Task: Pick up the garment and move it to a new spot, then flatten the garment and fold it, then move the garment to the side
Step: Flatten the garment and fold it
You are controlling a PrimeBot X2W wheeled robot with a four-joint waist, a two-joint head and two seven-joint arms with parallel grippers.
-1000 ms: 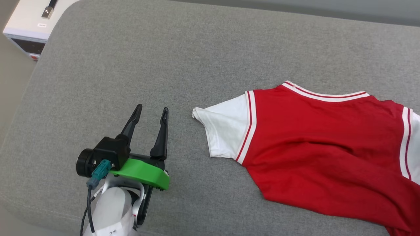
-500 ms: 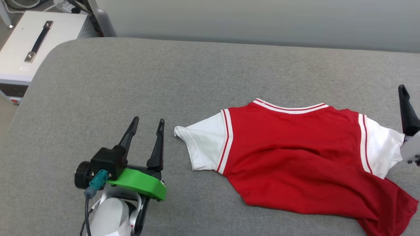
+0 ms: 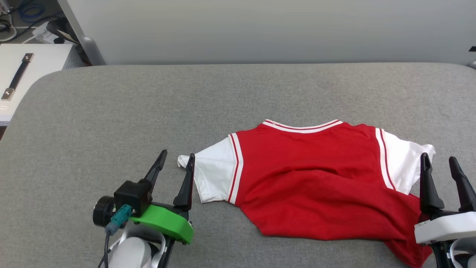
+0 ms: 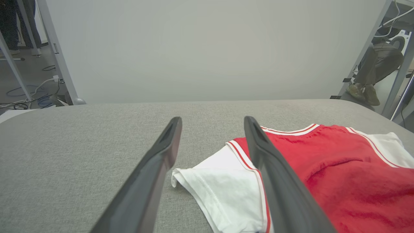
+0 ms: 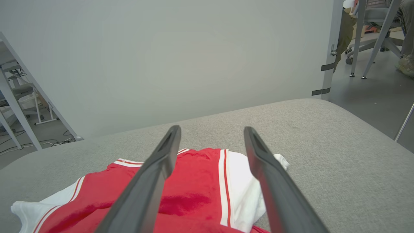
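Item: garment (image 3: 316, 182), rumpled on the grey tabletop (image 3: 148, 104), long axis running sleeve to sleeve across your view. Left claw (image 3: 177, 153): spread wide, empty, just beside the garment's left-end sleeve. Right claw (image 3: 438, 157): equally wide, empty, at the opposite sleeve (each arm looks equally near its own end).

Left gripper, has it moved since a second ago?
Yes. The left gripper moved rightward toward the red jersey; its white sleeve cuff, earlier clear of the fingers, now shows between them.
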